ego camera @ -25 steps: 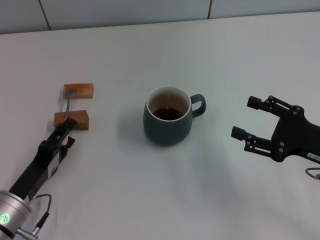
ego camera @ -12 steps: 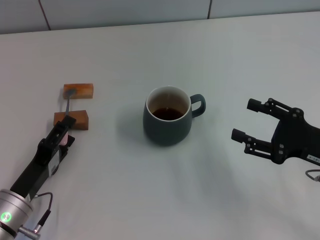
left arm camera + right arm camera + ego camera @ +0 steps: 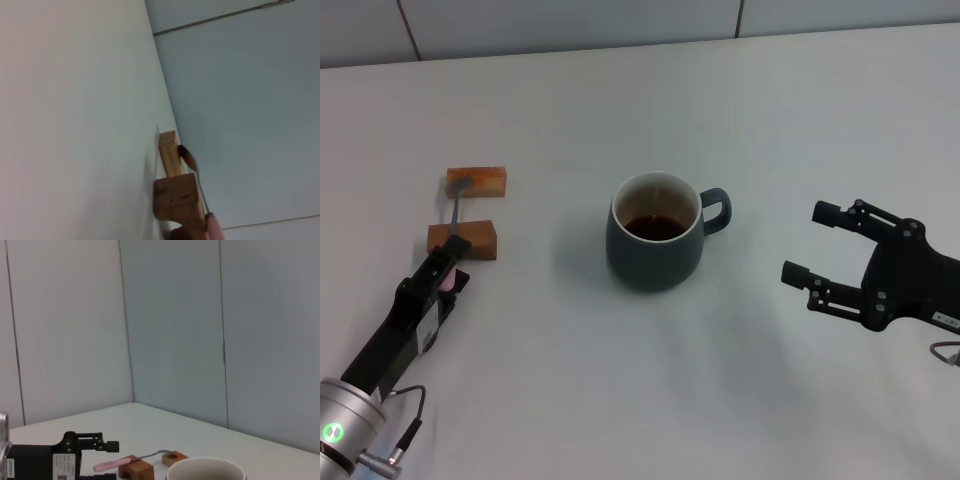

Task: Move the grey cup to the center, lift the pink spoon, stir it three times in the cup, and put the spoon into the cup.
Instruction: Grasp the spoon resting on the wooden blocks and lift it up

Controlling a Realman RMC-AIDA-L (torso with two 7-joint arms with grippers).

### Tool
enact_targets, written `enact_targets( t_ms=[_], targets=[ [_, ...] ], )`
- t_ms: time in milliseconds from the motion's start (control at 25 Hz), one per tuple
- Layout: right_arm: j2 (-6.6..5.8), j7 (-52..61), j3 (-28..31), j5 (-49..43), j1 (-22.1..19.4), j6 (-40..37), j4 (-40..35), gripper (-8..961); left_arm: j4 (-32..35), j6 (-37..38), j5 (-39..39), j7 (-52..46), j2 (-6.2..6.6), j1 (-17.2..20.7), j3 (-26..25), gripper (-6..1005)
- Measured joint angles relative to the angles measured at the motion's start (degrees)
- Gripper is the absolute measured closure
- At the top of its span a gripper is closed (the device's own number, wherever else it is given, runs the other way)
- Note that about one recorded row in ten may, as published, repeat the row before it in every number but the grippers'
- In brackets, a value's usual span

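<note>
The grey cup [image 3: 655, 238] stands in the middle of the table, handle to the right, with dark liquid inside; its rim shows in the right wrist view [image 3: 205, 469]. The pink spoon [image 3: 456, 205] lies across two orange-brown blocks [image 3: 465, 240] at the left, its bowl on the far block. My left gripper [image 3: 458, 264] is open around the spoon's pink handle [image 3: 112, 465], just in front of the near block. The left wrist view shows the spoon's neck [image 3: 200, 192] above the blocks [image 3: 175, 197]. My right gripper [image 3: 805, 241] is open and empty, right of the cup.
The white table [image 3: 620, 380] meets a pale wall along its far edge. The far block [image 3: 478, 181] sits left of the cup with a wide gap between them.
My right gripper has sunk slightly. The left gripper, spoon and cup have hardly moved.
</note>
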Motion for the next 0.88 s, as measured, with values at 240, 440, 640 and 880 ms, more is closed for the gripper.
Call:
enact_targets(
  t_ms=[240,440,640,880],
  targets=[
    [0.00,0.52,0.00,-0.41,0.13,-0.06,-0.04,144,-0.01,-0.61,0.07,-0.37,0.00,-0.05,-0.38,322],
    [0.00,0.53,0.01,-0.43,0.15,-0.07,-0.05,145,-0.07,-1.24,-0.08,-0.84,-0.08,-0.31,-1.11,367],
    [0.00,0.53,0.00,-0.43,0.16,-0.04,-0.05,147,-0.17,-2.12,-0.23,-0.92,-0.08,-0.57,-1.26,394],
    [0.00,0.53,0.01,-0.43,0.12,-0.11,-0.06,147,-0.55,-2.19,-0.30,-0.93,-0.07,-0.59,-1.61,482]
  ],
)
